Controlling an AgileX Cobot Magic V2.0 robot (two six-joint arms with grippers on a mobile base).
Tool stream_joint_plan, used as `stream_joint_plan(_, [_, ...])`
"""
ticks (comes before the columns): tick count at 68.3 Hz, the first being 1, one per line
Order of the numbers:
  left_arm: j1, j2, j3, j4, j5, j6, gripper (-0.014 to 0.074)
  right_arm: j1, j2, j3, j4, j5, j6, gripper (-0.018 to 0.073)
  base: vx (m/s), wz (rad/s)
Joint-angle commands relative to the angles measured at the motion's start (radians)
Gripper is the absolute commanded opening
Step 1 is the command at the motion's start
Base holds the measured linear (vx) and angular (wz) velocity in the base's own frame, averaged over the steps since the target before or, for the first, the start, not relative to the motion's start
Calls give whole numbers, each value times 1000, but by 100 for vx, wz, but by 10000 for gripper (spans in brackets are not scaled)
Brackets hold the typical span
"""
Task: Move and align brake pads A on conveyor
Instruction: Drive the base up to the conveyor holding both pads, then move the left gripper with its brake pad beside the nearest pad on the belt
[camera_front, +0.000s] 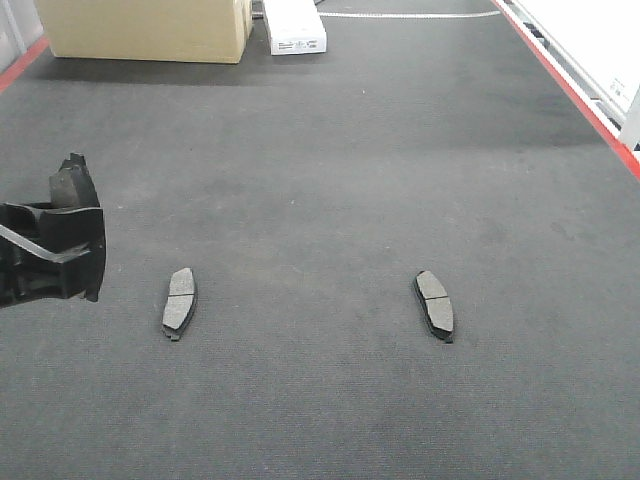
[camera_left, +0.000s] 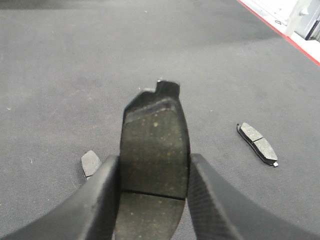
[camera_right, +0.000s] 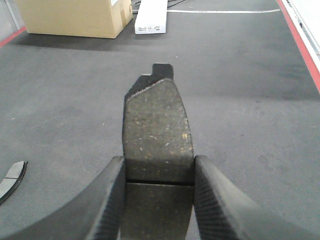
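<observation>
The left gripper (camera_left: 152, 200) is clenched on one brake pad (camera_left: 155, 145), which stands between its two black fingers (camera_left: 100, 200) with the friction face to the camera; the centre groove sits just at the level of the fingertips, and the upper half of the pad with its black backing tab sticks out beyond them. The right gripper (camera_right: 157, 200) grips a second brake pad (camera_right: 157, 130) in the same way, the groove lying between the fingers (camera_right: 215, 200) and the far half free above the conveyor (camera_front: 330, 160). Two more pads lie flat on the dark belt, well apart: the left pad (camera_front: 179, 302) and the right pad (camera_front: 434, 304), both pointing roughly away from the robot. At the far end stand a cardboard box (camera_front: 150, 28) and a white box (camera_front: 295, 25).
</observation>
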Motion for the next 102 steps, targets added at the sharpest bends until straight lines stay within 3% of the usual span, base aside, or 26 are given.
stream_joint_plan(1, [-3,-11,-31,18,-78,-8,118,-3,-1,-29,-7,-89,-8,95,0,0])
stream_joint_plan(37, [-3,-11,-31,23,-106,-8,118,-3,-1,-29,-7,-89,-8,95,0,0])
stream_joint_plan(50, [-3,30,-35,-97,-169,17,129,-3,-1,-29,-7,-89,-8,95,0,0])
stream_joint_plan(65, [-3,236,-42,-144,-277,26,156,-3,-1,-29,-7,-89,-8,95,0,0])
stream_joint_plan(85, [-3,632,-253,-160,-239,21,246,-3,-1,-29,-7,-89,-8,95,0,0])
stream_joint_plan(102, [-2,858,-357,-158,-229,-60,253,-3,-1,-29,-7,-89,-8,95,0,0])
